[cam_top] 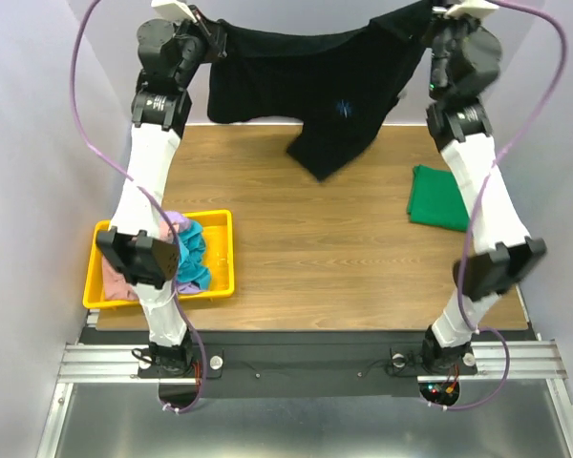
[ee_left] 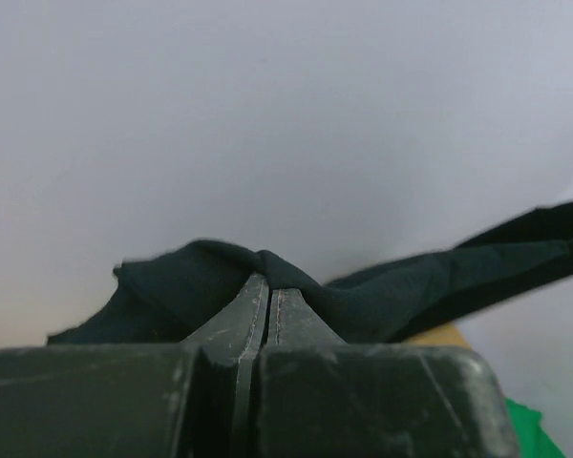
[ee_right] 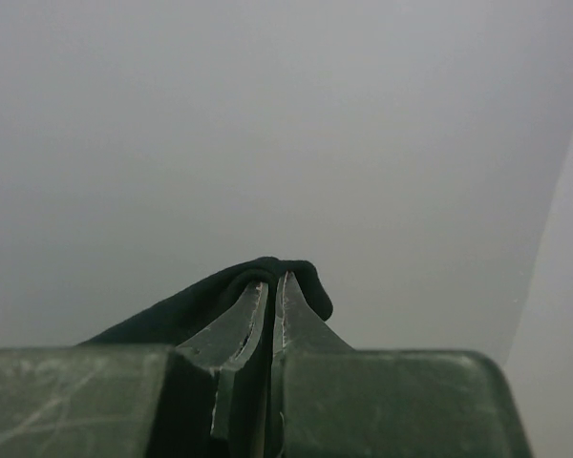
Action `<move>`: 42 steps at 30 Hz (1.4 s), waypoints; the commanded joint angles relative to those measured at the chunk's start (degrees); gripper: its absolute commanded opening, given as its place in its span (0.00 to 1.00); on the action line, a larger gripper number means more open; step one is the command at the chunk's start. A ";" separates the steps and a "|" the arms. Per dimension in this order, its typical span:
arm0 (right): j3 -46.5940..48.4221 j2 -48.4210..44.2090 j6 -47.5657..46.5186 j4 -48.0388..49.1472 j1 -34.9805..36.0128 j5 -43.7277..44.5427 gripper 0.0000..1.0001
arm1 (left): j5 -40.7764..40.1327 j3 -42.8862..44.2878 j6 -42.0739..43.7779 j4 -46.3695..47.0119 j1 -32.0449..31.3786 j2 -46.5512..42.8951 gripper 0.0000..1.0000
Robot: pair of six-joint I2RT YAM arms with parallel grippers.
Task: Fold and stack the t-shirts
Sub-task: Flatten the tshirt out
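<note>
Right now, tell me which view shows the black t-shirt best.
Top external: most of the black t-shirt hangs between the left hand and right hand, logo visible. Wrist views show only a pinched bunch each.

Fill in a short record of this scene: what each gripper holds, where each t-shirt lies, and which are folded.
left gripper: shut on black t-shirt
right gripper: shut on black t-shirt
black t-shirt: hanging spread between both grippers, over the table
green t-shirt: folded, on the table's right side
yellow bin: holds teal shirt, lavender shirt and pink shirt, bunched, unfolded
</note>
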 commanded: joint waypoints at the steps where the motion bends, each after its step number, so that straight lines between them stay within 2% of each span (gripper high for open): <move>1: -10.66 -9.71 0.20 7.36 -0.54 -2.16 0.01 | 5.47 -8.95 0.19 8.70 -0.20 -7.40 0.00; 2: -17.92 -11.29 -0.41 7.36 -0.54 -2.59 0.01 | 6.00 -12.55 0.72 9.84 -0.20 -8.45 0.00; 3: -22.69 -15.31 -0.77 7.88 -0.54 -3.03 0.00 | 5.92 -21.28 0.90 11.33 -0.20 -10.81 0.00; 4: -26.83 -17.18 -0.51 9.10 -0.54 -3.56 0.00 | 5.57 -25.98 1.07 14.74 -0.20 -12.23 0.00; 5: -34.79 -19.28 -0.59 9.38 -0.54 -4.17 0.00 | 5.31 -35.43 0.90 16.60 -0.20 -14.76 0.00; 7: -41.87 -24.89 1.15 9.73 -0.54 -5.49 0.00 | 5.92 -44.36 0.02 23.00 -0.20 -17.32 0.00; 8: -48.51 -26.41 1.69 10.43 -0.54 -6.63 0.00 | 5.48 -48.31 -0.68 24.25 -0.20 -18.56 0.00; 10: -53.39 -30.72 3.35 7.99 -0.54 -8.40 0.00 | 4.69 -59.39 -2.78 28.11 -0.29 -22.33 0.00; 13: -63.21 -36.24 9.30 5.87 -0.62 -3.94 0.01 | 4.60 -71.33 -5.42 32.69 -0.90 -26.11 0.00; 17: -72.29 -43.11 16.36 0.69 -0.54 -1.37 0.00 | 2.85 -82.42 -7.18 33.14 -3.62 -28.76 0.00; 21: -78.98 -48.82 23.12 -7.21 -0.54 2.58 0.01 | 0.83 -88.33 -9.72 32.88 -6.79 -29.72 0.00; 24: -82.15 -51.47 30.59 -17.40 -0.54 5.05 0.01 | -0.06 -94.12 -13.67 32.00 -7.67 -31.39 0.00; 25: -82.76 -51.82 34.44 -21.08 -0.54 3.48 0.01 | -0.06 -95.02 -14.56 31.31 -7.76 -31.92 0.00; 28: -86.28 -54.80 39.20 -23.84 -0.54 -3.36 0.00 | -1.46 -97.48 -17.72 27.89 -8.46 -34.82 0.00; 31: -88.57 -57.53 42.11 -27.25 -0.54 -5.23 0.01 | -4.62 -99.06 -19.14 23.41 -10.56 -38.76 0.00; 35: -87.61 -59.38 45.11 -34.29 -0.54 -1.11 0.01 | -6.91 -101.00 -20.54 19.35 -13.55 -42.91 0.00; 42: -82.16 -62.90 46.34 -42.29 -0.54 7.42 0.01 | -6.04 -101.97 -22.57 13.99 -16.37 -46.51 0.00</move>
